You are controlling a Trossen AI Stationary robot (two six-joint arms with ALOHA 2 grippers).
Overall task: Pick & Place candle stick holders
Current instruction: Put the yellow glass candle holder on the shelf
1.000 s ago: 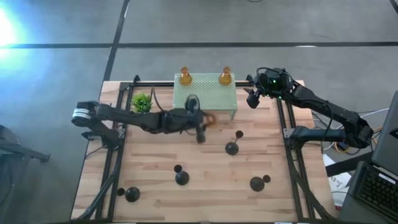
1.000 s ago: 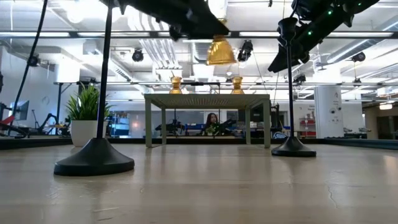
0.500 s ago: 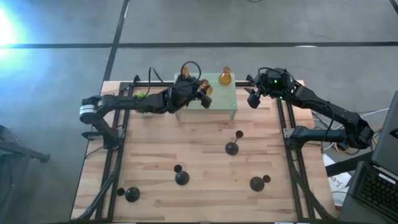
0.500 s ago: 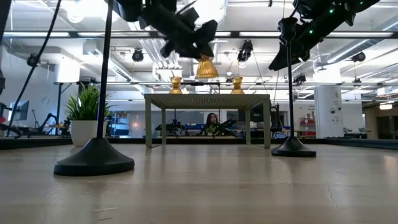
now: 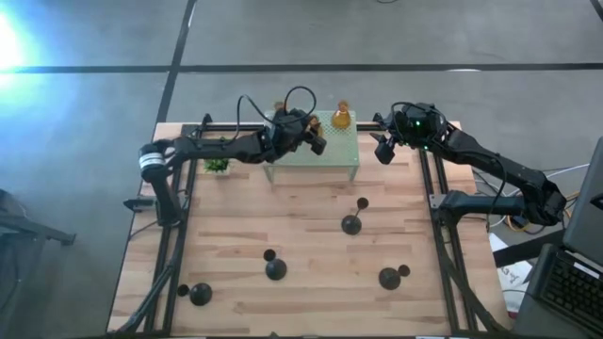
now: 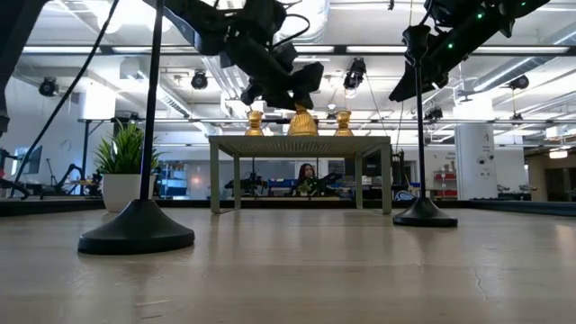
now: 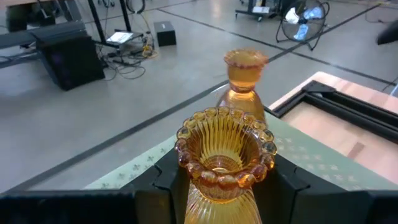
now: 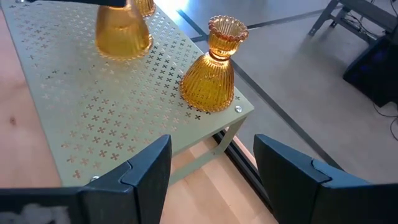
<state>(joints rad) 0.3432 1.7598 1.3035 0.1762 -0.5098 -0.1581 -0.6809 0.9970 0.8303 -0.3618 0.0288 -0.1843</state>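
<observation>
Over the green stand, the left tool is grasping an amber holder between its fingers, just above the stand's top. Two more amber holders stand on the stand beyond and beside this tool. Just off the stand's right end the right tool hovers with fingers spread, holding nothing. Four black holders stand on the bench, well apart from both tools.

Ceiling strip lights give bright, even light. Strong glare burns the floor at the high view's left edge. Shadows are soft; the low view's foreground is blurred.
</observation>
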